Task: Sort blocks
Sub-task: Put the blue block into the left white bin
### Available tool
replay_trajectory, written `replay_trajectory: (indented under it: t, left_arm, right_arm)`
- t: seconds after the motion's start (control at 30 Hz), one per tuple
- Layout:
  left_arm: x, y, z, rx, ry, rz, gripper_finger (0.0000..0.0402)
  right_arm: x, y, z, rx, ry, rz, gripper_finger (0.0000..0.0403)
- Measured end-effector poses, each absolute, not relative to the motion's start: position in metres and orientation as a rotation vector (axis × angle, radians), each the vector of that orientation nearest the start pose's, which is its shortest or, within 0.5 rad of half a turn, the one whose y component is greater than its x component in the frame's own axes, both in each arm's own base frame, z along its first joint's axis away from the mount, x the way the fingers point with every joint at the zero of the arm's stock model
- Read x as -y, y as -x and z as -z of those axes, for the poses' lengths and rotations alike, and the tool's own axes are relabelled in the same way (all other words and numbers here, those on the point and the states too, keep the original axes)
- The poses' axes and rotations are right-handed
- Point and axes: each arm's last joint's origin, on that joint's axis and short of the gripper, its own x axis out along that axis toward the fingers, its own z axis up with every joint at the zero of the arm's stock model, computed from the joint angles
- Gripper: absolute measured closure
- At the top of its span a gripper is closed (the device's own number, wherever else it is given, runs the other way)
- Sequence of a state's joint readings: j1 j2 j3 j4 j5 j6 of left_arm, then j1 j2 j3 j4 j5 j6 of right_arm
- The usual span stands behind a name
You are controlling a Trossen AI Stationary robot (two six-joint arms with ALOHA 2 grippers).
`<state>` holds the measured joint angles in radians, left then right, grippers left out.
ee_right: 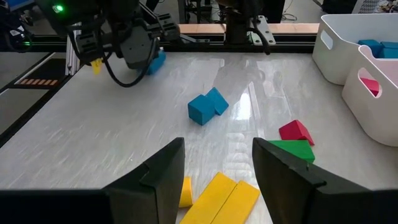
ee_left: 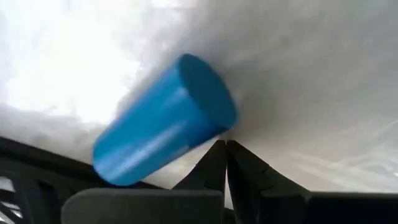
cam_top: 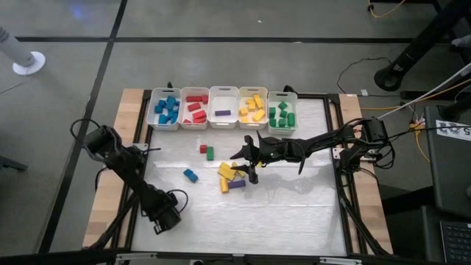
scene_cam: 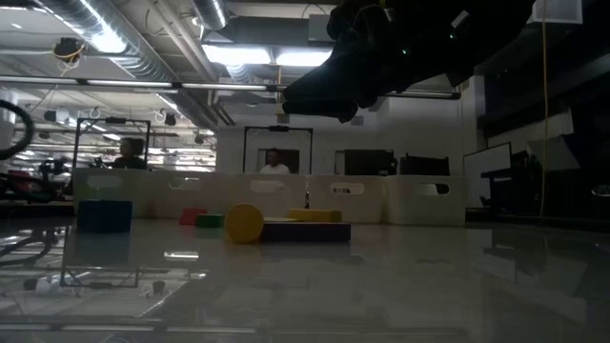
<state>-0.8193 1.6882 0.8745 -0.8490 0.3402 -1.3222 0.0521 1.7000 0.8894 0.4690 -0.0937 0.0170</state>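
Five bins (cam_top: pixel 222 107) in a row along bench (cam_top: pixel 294 213) far edge, side by side, blocks inside each. Loose blocks mid-bench in front of bins: two small blocks (cam_top: pixel 207 151) touching, just before second and third bins. Two touching blocks nearer the front, left of those. Cluster of bars (cam_top: pixel 230 177) right of them, touching each other. Right claw (cam_top: pixel 249 157) over the cluster's right end. Left claw (cam_top: pixel 168 217) near bench front-left, well apart from cluster, a cylinder block (ee_left: pixel 165 121) just beside its tips.
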Motion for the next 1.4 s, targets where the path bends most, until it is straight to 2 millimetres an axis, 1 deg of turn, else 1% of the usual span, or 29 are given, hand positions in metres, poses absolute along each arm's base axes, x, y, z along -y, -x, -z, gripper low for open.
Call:
replay_trajectory:
  t: [0.23,0.3,0.43,0.57,0.7,0.8,0.87,0.93,1.03,1.13,1.27,1.4]
  left_arm:
    - [0.177,-0.184,-0.137,-1.841,0.45,-0.278,0.0401]
    - [0.173,-0.19,-0.144,-1.821,0.444,-0.253,0.0401]
    - [0.163,-0.196,-0.165,-1.779,0.391,-0.218,0.0401]
    - [0.154,-0.194,-0.183,-1.783,0.336,-0.172,0.04]
    - [0.146,-0.184,-0.186,-1.864,0.256,-0.222,0.039]
    - [0.14,-0.18,-0.184,-1.906,0.237,-0.274,0.0359]
    - [0.138,-0.18,-0.181,-1.91,0.231,-0.271,0.0331]
    - [0.137,-0.181,-0.178,-1.893,0.205,-0.252,0.0302]
    - [0.131,-0.181,-0.173,-1.833,0.106,-0.268,0.0261]
    - [0.122,-0.18,-0.167,-1.792,0.028,-0.347,0.023]
    - [0.114,-0.179,-0.16,-1.789,0.029,-0.379,0.0206]
    - [0.112,-0.181,-0.146,-1.744,0.021,-0.274,0.02]
  right_arm:
    - [-0.021,-0.357,-0.197,-0.343,-0.024,-0.141,0.0214]
    - [-0.021,-0.357,-0.197,-0.343,-0.024,-0.141,0.0214]
    - [-0.021,-0.357,-0.197,-0.343,-0.024,-0.141,0.0214]
    - [-0.021,-0.357,-0.197,-0.343,-0.023,-0.136,0.0214]
    - [-0.021,-0.357,-0.197,-0.343,-0.023,-0.135,0.0214]
    - [-0.021,-0.357,-0.197,-0.342,-0.023,-0.135,0.0214]
    - [-0.021,-0.357,-0.197,-0.343,-0.023,-0.135,0.0214]
    - [-0.021,-0.357,-0.197,-0.343,-0.023,-0.135,0.0214]
    - [-0.021,-0.357,-0.197,-0.343,-0.023,-0.135,0.0214]
    - [-0.021,-0.357,-0.197,-0.343,-0.023,-0.135,0.0214]
    - [-0.021,-0.357,-0.197,-0.343,-0.023,-0.135,0.0214]
    - [-0.021,-0.357,-0.197,-0.343,-0.023,-0.135,0.0214]
